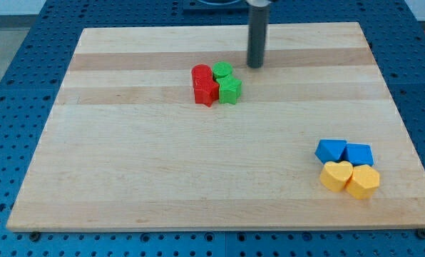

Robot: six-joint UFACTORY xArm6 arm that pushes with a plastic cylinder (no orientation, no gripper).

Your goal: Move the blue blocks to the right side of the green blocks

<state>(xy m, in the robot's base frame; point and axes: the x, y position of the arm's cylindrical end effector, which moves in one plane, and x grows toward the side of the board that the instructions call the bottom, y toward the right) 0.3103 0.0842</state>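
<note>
While my tip (pixel 255 66) sits just right of the two green blocks (pixel 227 81), no jaws exist to report. Two blue blocks (pixel 344 152) lie far off, bottom right, touching two yellow blocks (pixel 349 178). Best approach: circle below-right of blue, push up-left without dragging yellow.

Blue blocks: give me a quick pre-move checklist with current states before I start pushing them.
1. My tip visible: ok, just upper right of the green blocks.
2. Tip clear of all blocks: ok, touching none.
3. Blue blocks located: ok, lower right, side by side.
4. Blue blocks free to push alone: not ok, yellow blocks sit against their lower edges.
5. Blue blocks right of green: ok in direction, but far apart.
6. Red blocks out of the way: ok, left of green.
</note>
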